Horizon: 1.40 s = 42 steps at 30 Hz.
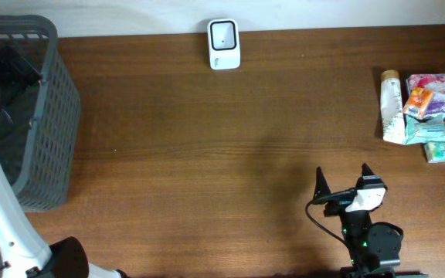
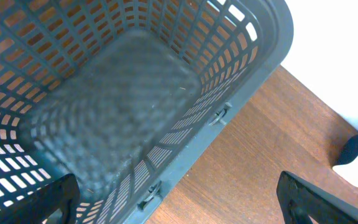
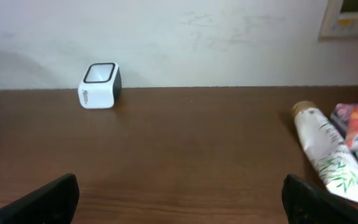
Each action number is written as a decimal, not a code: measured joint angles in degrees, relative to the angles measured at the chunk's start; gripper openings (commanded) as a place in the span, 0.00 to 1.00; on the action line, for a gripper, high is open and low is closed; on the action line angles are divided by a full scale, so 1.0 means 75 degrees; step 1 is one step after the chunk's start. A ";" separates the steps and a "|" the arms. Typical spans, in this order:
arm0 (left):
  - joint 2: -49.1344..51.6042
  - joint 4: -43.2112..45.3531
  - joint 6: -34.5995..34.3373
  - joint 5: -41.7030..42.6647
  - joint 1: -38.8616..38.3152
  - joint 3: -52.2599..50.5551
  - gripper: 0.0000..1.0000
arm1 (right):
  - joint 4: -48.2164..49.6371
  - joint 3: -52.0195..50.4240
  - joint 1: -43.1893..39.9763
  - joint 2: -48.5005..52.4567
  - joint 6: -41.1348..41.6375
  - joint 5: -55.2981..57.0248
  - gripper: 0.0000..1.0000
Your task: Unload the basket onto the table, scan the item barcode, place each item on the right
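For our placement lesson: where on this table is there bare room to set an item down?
Bare wood spans the middle of the table, between the grey basket on the left, the white scanner at the far edge and the right end effector in front. Crowded: the right end, where a tube and packets lie bunched.

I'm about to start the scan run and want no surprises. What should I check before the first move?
1. The right tool is open and holds nothing: ok.
2. The left tool is open and holds nothing, at the grey plastic mesh basket: ok.
3. The white box-shaped scanner stands free, with nothing in front of it: ok.
4. The brown wooden table is bare between the right tool and the white tube with tan cap: ok.
5. The tube's barcode faces up: cannot tell.
6. An item is in hand for scanning: not ok.
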 measured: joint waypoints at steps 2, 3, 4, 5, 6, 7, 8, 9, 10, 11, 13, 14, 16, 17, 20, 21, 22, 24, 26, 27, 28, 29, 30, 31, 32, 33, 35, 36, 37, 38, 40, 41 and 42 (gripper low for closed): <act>0.0000 0.0000 0.0000 0.0000 0.0000 0.0000 0.99 | 0.0000 0.0000 0.0000 0.0000 -0.0213 0.0006 0.99; 0.0000 0.0000 0.0000 0.0000 0.0000 0.0000 0.99 | 0.0000 0.0000 0.0000 0.0000 -0.0277 0.0006 0.99; 0.0000 0.0000 0.0000 0.0000 0.0000 0.0000 0.99 | 0.0000 0.0000 0.0000 0.0000 -0.0309 0.0006 0.99; 0.0000 0.0000 0.0000 0.0000 0.0000 0.0000 0.99 | 0.0000 0.0000 0.0000 0.0000 -0.0347 0.0006 0.99; 0.0000 0.0000 0.0000 0.0000 0.0000 0.0000 0.99 | 0.0000 0.0000 0.0000 0.0000 -0.0356 0.0006 0.99; 0.0000 0.0000 0.0000 0.0000 0.0000 0.0000 0.99 | 0.0000 0.0000 0.0000 0.0000 -0.0376 0.0006 0.98; 0.0000 0.0000 0.0000 0.0000 0.0000 0.0000 0.99 | -0.0003 0.0000 0.0000 0.0000 -0.0382 0.0006 0.99; 0.0000 0.0000 0.0000 0.0003 0.0000 0.0000 0.99 | -0.0003 0.0000 0.0000 0.0000 -0.0405 0.0006 0.99; 0.0000 0.0000 0.0000 0.0000 0.0000 0.0000 0.99 | -0.0003 0.0000 0.0000 0.0000 -0.0425 0.0006 0.99; 0.0000 0.0000 0.0000 0.0000 0.0000 0.0000 0.99 | -0.0003 0.0000 0.0000 0.0000 -0.0431 0.0006 0.99; 0.0000 0.0000 0.0000 0.0000 0.0000 0.0000 0.99 | -0.0003 0.0000 0.0000 0.0000 -0.0437 0.0006 0.99; 0.0000 0.0000 0.0000 0.0000 0.0000 0.0000 0.99 | -0.0003 0.0000 0.0000 0.0000 -0.0437 0.0006 0.99; 0.0000 0.0000 0.0000 0.0000 0.0000 0.0000 0.99 | -0.0003 0.0000 0.0000 0.0000 -0.0455 0.0006 0.99; 0.0000 0.0000 0.0000 0.0003 0.0000 0.0000 0.99 | -0.0003 0.0000 0.0000 0.0000 -0.0458 0.0006 0.99; 0.0000 0.0000 0.0000 0.0000 0.0000 0.0000 0.99 | 0.0000 0.0000 0.0000 0.0000 -0.0460 0.0006 0.99; 0.0000 0.0000 0.0000 0.0000 0.0000 0.0000 0.99 | 0.0000 0.0000 0.0000 0.0000 -0.0458 0.0003 0.99; 0.0000 0.0000 0.0000 0.0000 0.0000 0.0000 0.99 | 0.0000 0.0000 0.0000 0.0000 -0.0455 0.0006 0.99; 0.0000 0.0000 0.0000 0.0000 0.0000 0.0000 0.99 | 0.0000 0.0000 0.0000 0.0000 -0.0460 0.0003 0.99; 0.0000 0.0000 0.0000 0.0003 0.0000 0.0000 0.99 | 0.0000 0.0000 0.0000 0.0000 -0.0469 0.0006 0.99; 0.0000 0.0000 0.0000 0.0000 0.0000 0.0000 0.99 | 0.0000 0.0000 0.0000 0.0000 -0.0463 0.0006 0.99; 0.0000 0.0000 0.0000 0.0000 0.0000 0.0000 0.99 | 0.0000 0.0000 0.0000 0.0000 -0.0463 0.0006 0.99; 0.0000 0.0000 0.0000 0.0000 0.0000 0.0000 0.99 | 0.0000 0.0000 0.0000 0.0000 -0.0460 0.0006 0.98; 0.0000 0.0000 0.0000 0.0000 0.0000 0.0000 0.99 | 0.0000 0.0000 0.0000 0.0000 -0.0460 0.0006 0.99; 0.0000 0.0000 0.0000 0.0003 0.0000 0.0000 0.99 | 0.0000 0.0000 0.0000 0.0000 -0.0458 0.0006 0.99; 0.0000 0.0000 0.0000 0.0000 0.0000 0.0000 0.99 | 0.0000 0.0000 0.0000 0.0000 -0.0460 0.0003 0.99; 0.0000 0.0003 0.0000 0.0000 0.0000 0.0000 0.99 | 0.0000 0.0000 0.0000 0.0000 -0.0460 0.0006 0.99; 0.0000 0.0000 0.0000 0.0000 0.0000 0.0000 0.99 | 0.0000 0.0000 0.0000 0.0000 -0.0460 0.0006 0.99; 0.0000 0.0000 0.0000 0.0000 0.0000 0.0000 0.99 | 0.0000 0.0000 0.0000 0.0000 -0.0458 0.0006 0.99; 0.0000 0.0000 0.0000 0.0000 0.0000 0.0000 0.99 | 0.0000 0.0000 0.0000 0.0000 -0.0458 0.0003 0.99; 0.0000 0.0000 0.0000 0.0003 0.0000 0.0000 0.99 | 0.0000 0.0000 0.0000 0.0000 -0.0460 0.0006 0.99; 0.0000 0.0000 0.0000 0.0000 0.0000 0.0000 0.99 | 0.0000 0.0000 0.0000 0.0000 -0.0463 0.0006 0.99; 0.0000 0.0000 0.0000 0.0000 0.0000 0.0000 0.99 | 0.0000 0.0000 0.0000 0.0000 -0.0460 0.0006 0.99; 0.0000 0.0000 0.0000 0.0000 0.0000 0.0000 0.99 | 0.0000 0.0000 0.0000 0.0000 -0.0460 0.0006 0.99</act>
